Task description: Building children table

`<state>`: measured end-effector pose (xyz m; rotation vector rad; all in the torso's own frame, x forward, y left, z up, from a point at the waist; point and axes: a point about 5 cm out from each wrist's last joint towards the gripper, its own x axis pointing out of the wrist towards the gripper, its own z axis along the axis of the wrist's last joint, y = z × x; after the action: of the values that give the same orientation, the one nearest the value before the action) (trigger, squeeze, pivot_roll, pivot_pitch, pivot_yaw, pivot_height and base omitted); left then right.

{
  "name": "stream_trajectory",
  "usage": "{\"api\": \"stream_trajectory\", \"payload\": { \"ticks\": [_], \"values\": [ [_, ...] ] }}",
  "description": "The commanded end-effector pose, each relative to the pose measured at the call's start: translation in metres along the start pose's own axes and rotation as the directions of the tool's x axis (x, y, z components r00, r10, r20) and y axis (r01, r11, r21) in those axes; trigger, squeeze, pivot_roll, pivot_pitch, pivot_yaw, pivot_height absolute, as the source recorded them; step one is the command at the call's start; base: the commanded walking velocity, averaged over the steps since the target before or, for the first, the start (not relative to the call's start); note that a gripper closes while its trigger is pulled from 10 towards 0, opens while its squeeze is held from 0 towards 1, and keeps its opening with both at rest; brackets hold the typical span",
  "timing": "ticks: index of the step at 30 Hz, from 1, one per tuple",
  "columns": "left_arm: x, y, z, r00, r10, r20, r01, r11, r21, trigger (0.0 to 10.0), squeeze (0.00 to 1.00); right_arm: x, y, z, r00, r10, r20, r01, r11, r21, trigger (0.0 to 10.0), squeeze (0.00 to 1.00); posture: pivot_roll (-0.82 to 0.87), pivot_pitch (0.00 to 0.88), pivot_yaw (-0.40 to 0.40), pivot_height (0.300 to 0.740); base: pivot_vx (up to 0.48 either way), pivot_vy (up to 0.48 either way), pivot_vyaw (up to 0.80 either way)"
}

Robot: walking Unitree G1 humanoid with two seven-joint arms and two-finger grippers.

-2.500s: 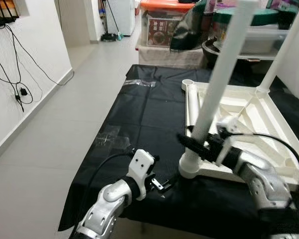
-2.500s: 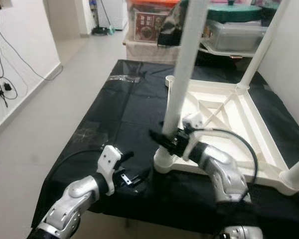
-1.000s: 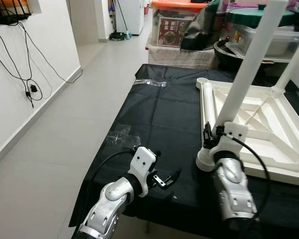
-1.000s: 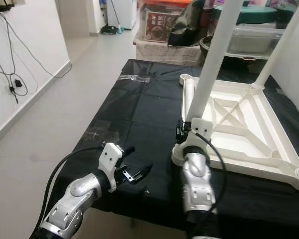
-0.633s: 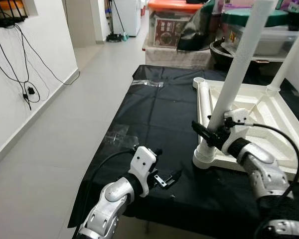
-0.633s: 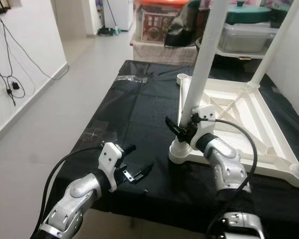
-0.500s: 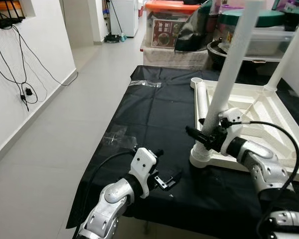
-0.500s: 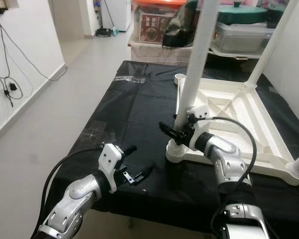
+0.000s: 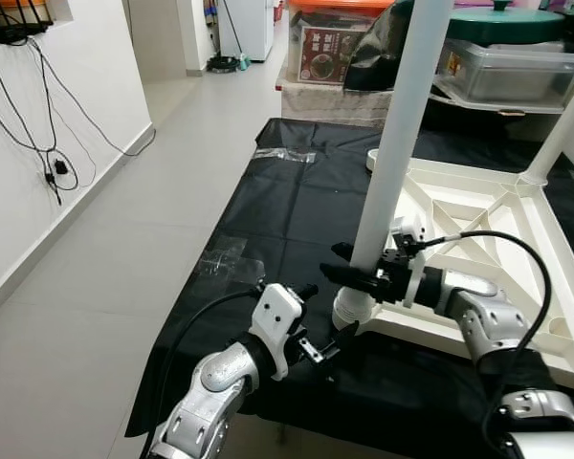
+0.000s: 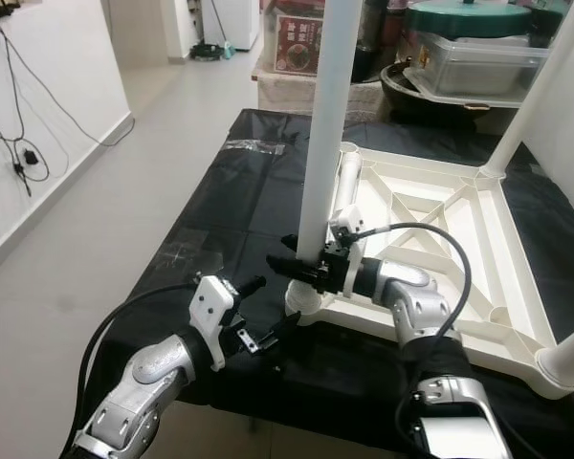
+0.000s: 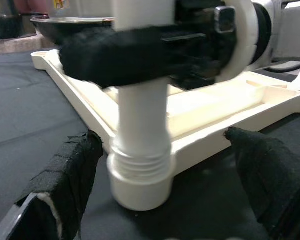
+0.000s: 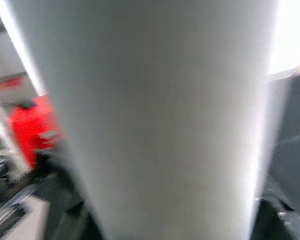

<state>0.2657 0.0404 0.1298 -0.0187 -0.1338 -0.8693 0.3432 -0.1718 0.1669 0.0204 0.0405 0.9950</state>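
Left eye view: right gripper point(image 9: 349, 274) reaches across w/ forearm level, fingers clamped on upright white leg point(image 9: 390, 167) just above its socket in upturned white tabletop point(image 9: 478, 225) on black-covered desk point(image 9: 287, 215). Left gripper point(image 9: 323, 337) low near that corner, fingers apart.

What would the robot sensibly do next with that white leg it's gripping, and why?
Probably keep twisting the white leg into its corner socket: the right gripper is clamped round it near the base, and threads show above the socket, so it seems not fully seated. The left gripper waits open beside the socket.
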Motion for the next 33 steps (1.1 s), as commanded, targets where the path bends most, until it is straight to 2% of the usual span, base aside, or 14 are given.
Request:
{"api": "stream_trajectory", "payload": {
  "ticks": [1, 6, 8, 10, 11, 12, 15, 20, 23, 24, 25, 28, 29, 33],
  "values": [
    [-0.002, -0.001, -0.003, 1.000, -0.004, -0.011, 0.004, 1.000, -0.004, 10.0, 0.00, 0.002, -0.002, -0.008, 0.997, -0.072, -0.011, 0.072, 0.997, 0.020, 0.0, 0.00, 0.08, 0.000, -0.056, 0.740, 0.000, 0.000, 0.00],
    [-0.002, -0.001, -0.004, 1.000, -0.004, -0.016, 0.003, 1.000, -0.007, 10.0, 0.00, -0.011, -0.020, -0.010, 0.878, -0.475, 0.059, 0.473, 0.880, 0.056, 0.0, 0.00, 0.07, 0.000, -0.051, 0.740, 0.000, 0.000, 0.00],
    [-0.002, 0.000, -0.005, 1.000, -0.004, -0.021, 0.004, 1.000, -0.012, 10.0, 0.00, -0.034, -0.027, -0.013, 0.583, -0.810, 0.056, 0.805, 0.586, 0.089, 0.0, 0.00, 0.05, 0.000, -0.038, 0.740, 0.000, 0.000, 0.00],
    [-0.002, 0.000, -0.005, 1.000, -0.004, -0.021, 0.004, 1.000, -0.012, 10.0, 0.00, -0.034, -0.027, -0.013, 0.583, -0.810, 0.056, 0.805, 0.586, 0.089, 0.0, 0.00, 0.05, 0.000, -0.038, 0.740, 0.000, 0.000, 0.00],
    [-0.001, 0.001, -0.005, 1.000, -0.004, -0.024, 0.004, 1.000, -0.018, 10.0, 0.00, -0.046, -0.022, -0.016, 0.388, -0.921, 0.045, 0.917, 0.390, 0.080, 0.0, 0.00, 0.05, 0.000, -0.038, 0.740, 0.000, 0.000, 0.00],
    [-0.001, 0.001, -0.005, 1.000, -0.004, -0.024, 0.004, 1.000, -0.018, 10.0, 0.00, -0.046, -0.022, -0.016, 0.388, -0.921, 0.045, 0.917, 0.390, 0.080, 0.0, 0.00, 0.05, 0.000, -0.038, 0.740, 0.000, 0.000, 0.00],
    [0.000, 0.002, -0.006, 0.999, -0.011, -0.032, 0.011, 1.000, -0.024, 10.0, 0.00, -0.060, 0.008, -0.022, -0.015, -1.000, -0.008, 0.982, -0.017, 0.191, 0.0, 0.00, 0.04, 0.000, -0.036, 0.740, 0.000, 0.000, 0.00],
    [0.000, 0.002, -0.006, 0.999, -0.009, -0.033, 0.009, 1.000, -0.024, 10.0, 0.00, -0.053, 0.016, -0.023, -0.050, -0.999, -0.014, 0.979, -0.052, 0.195, 0.0, 0.00, 0.05, 0.000, -0.040, 0.740, 0.000, 0.000, 0.00],
    [0.000, 0.002, -0.007, 0.999, -0.005, -0.036, 0.005, 1.000, -0.024, 10.0, 0.00, -0.034, 0.020, -0.024, 0.050, -0.998, 0.022, 0.973, 0.054, 0.226, 0.0, 0.00, 0.05, 0.000, -0.041, 0.740, 0.000, 0.000, 0.00],
    [0.000, 0.002, -0.007, 0.999, -0.005, -0.037, 0.004, 1.000, -0.024, 10.0, 0.00, -0.024, 0.022, -0.024, 0.109, -0.993, 0.054, 0.961, 0.119, 0.251, 10.0, 0.00, 0.05, 0.000, -0.042, 0.740, 0.000, 0.000, 0.00],
    [0.000, 0.002, -0.007, 0.999, -0.006, -0.038, 0.005, 1.000, -0.024, 10.0, 0.00, -0.017, 0.023, -0.023, 0.175, -0.981, 0.084, 0.946, 0.192, 0.261, 10.0, 1.00, 0.05, 0.000, -0.042, 0.740, 0.000, 0.000, 0.00],
    [0.001, 0.003, -0.008, 0.999, -0.008, -0.040, 0.007, 1.000, -0.024, 10.0, 0.00, -0.017, 0.019, -0.024, 0.222, -0.966, 0.129, 0.941, 0.247, 0.231, 10.0, 1.00, 0.04, 0.000, -0.042, 0.740, 0.000, 0.000, 0.00],
    [0.002, 0.003, -0.008, 0.999, -0.010, -0.042, 0.009, 1.000, -0.024, 10.0, 0.00, -0.024, 0.012, -0.024, 0.272, -0.952, 0.140, 0.923, 0.300, 0.243, 10.0, 0.00, 0.04, 0.000, -0.038, 0.740, 0.000, 0.000, 0.00],
    [0.003, 0.003, -0.009, 0.999, -0.013, -0.042, 0.012, 1.000, -0.023, 10.0, 0.00, -0.035, 0.004, -0.016, 0.384, -0.903, 0.190, 0.877, 0.422, 0.231, 10.0, 0.00, 0.04, 0.000, -0.039, 0.740, 0.000, 0.000, 0.00]
  ]
}}
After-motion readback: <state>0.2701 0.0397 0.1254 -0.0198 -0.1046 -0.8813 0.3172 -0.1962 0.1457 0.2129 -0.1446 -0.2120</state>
